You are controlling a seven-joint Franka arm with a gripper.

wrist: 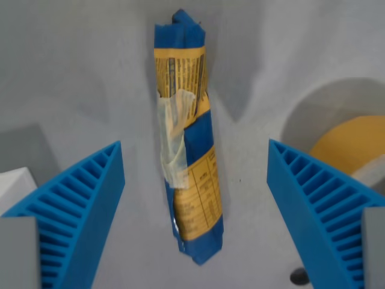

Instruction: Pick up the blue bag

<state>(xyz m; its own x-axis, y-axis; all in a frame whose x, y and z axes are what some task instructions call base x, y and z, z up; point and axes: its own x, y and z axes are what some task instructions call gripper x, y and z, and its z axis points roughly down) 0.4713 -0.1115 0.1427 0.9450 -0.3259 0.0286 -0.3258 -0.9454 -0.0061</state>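
Note:
The blue bag [189,138] is a long rolled packet, blue with yellow printed panels and a strip of clear tape around its middle. It lies on the grey surface, running from top to bottom in the middle of the wrist view. My gripper [195,180] is open above it. One ribbed blue finger [78,211] stands at the wrist view's left of the bag and the other finger [319,205] at its right. Neither finger touches the bag.
A round yellow object [301,114] with a grey shadow beside it shows at the wrist view's right edge. A white block [15,180] sits at the left edge. A small dark hole [299,276] marks the surface at lower right.

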